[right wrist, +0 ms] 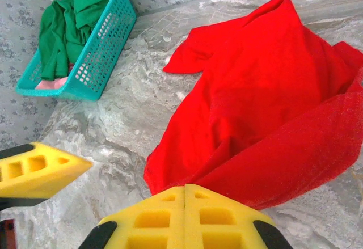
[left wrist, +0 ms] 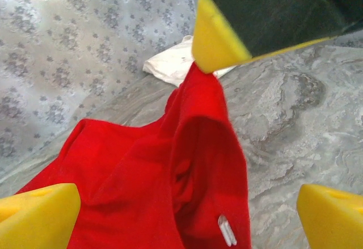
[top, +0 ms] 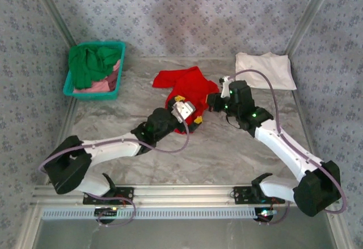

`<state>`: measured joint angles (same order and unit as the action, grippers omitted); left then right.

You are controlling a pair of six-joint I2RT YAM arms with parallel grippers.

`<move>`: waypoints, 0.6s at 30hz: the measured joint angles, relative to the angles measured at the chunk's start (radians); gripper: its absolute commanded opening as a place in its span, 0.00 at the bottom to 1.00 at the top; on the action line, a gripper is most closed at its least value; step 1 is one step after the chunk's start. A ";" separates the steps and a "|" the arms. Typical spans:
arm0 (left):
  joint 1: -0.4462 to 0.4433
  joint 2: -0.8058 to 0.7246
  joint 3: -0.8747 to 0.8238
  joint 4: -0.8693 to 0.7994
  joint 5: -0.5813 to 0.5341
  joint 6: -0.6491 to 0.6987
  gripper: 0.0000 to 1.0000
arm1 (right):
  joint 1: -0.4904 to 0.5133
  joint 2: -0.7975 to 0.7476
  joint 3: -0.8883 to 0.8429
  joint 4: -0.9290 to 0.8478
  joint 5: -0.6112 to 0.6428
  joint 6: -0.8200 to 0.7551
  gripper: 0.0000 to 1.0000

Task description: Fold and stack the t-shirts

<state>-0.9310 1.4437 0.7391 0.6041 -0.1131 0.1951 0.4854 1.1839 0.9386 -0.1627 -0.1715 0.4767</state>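
Left arm (top: 113,147) and right arm (top: 283,141) crowd the middle of the marbled surface (top: 227,158), where the red t-shirt (top: 190,84) lies bunched, part spread toward the far side and part drawn up into a ridge; the right pincer (right wrist: 184,201) is clamped together on the top of that ridge, while the left pincer (left wrist: 187,215) hangs just above the cloth, jaws wide apart and holding nothing. The chief risk looks to be a clash, since both wrists sit close over the same garment; next, a pull from the right alone would likely drag the shirt along in a heap, as nothing pins it down; smaller again, the left could close on several layers at once, the folds beneath it being doubled over. Open room is best on the near half of the surface, bare between the two arms, and to the left of the shirt. The patterned wall (top: 198,11) rises close behind the shirt's far edge. The white t-shirt (top: 266,70) lies flat in the far right corner, near enough for a wide right-hand sweep to ruffle it; the teal basket (top: 91,95), holding the green t-shirt (top: 88,62) and pink t-shirt (top: 96,85), sits far left, well apart
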 measured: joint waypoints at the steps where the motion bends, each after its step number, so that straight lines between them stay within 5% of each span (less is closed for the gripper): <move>1: 0.003 0.026 0.017 0.010 0.010 0.002 0.98 | 0.003 0.001 0.000 0.002 0.000 0.003 0.00; 5: 0.019 0.134 0.096 0.062 0.046 0.003 0.98 | 0.016 0.001 0.000 0.013 0.000 0.014 0.00; 7: 0.029 0.186 0.142 0.084 0.061 0.004 0.85 | 0.020 0.001 0.000 0.019 0.000 0.018 0.00; 8: 0.035 0.204 0.159 0.093 0.067 0.005 0.70 | 0.022 0.001 0.000 0.021 0.000 0.018 0.00; 10: 0.042 0.230 0.186 0.107 0.080 0.006 0.13 | 0.023 0.000 0.000 0.023 0.000 0.020 0.00; 11: 0.045 0.234 0.193 0.108 0.083 0.008 0.03 | 0.022 -0.002 0.000 0.023 0.001 0.022 0.00; 14: 0.050 0.232 0.199 0.107 0.074 0.016 0.00 | 0.016 -0.024 -0.001 0.022 0.011 0.022 0.06; 16: 0.055 0.215 0.188 0.099 0.060 0.024 0.00 | 0.003 -0.052 -0.005 0.025 0.014 0.024 0.31; 18: 0.073 0.165 0.149 0.079 0.052 0.024 0.00 | -0.027 -0.084 -0.005 0.029 0.015 0.029 0.42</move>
<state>-0.8581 1.6089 0.8883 0.6834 -0.0608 0.2195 0.4587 1.0996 0.9333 -0.1337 -0.1566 0.5053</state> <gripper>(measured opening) 0.043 0.295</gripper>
